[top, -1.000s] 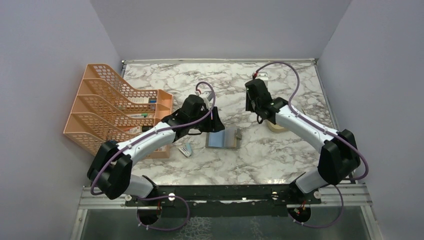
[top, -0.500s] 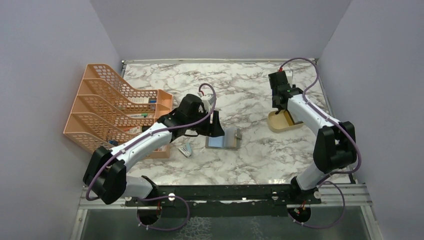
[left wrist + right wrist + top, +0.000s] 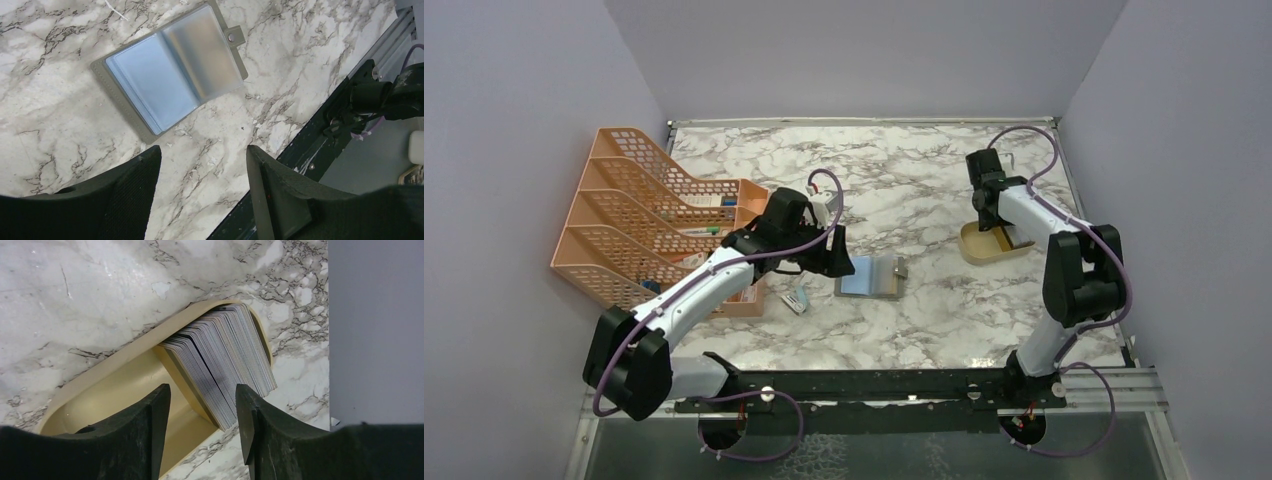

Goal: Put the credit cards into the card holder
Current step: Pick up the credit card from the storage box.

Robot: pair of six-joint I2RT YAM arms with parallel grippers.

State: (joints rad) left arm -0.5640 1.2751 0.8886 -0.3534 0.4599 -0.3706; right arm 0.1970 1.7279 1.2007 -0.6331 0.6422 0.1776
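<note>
Lining up a card pick

From above, the card holder (image 3: 871, 276) is lying open mid-table with the left gripper (image 3: 836, 262) hovering just beside its left edge, while the right gripper (image 3: 990, 212) is hanging over the tan tray (image 3: 972, 254). The left wrist view is showing spread, empty fingers and the blue pockets facing up. The right wrist view is showing spread fingers poised over the credit cards (image 3: 225, 365), which are leaning on edge in the tray. A good pick probably means peeling off one outer card rather than pinching the pack.
</note>
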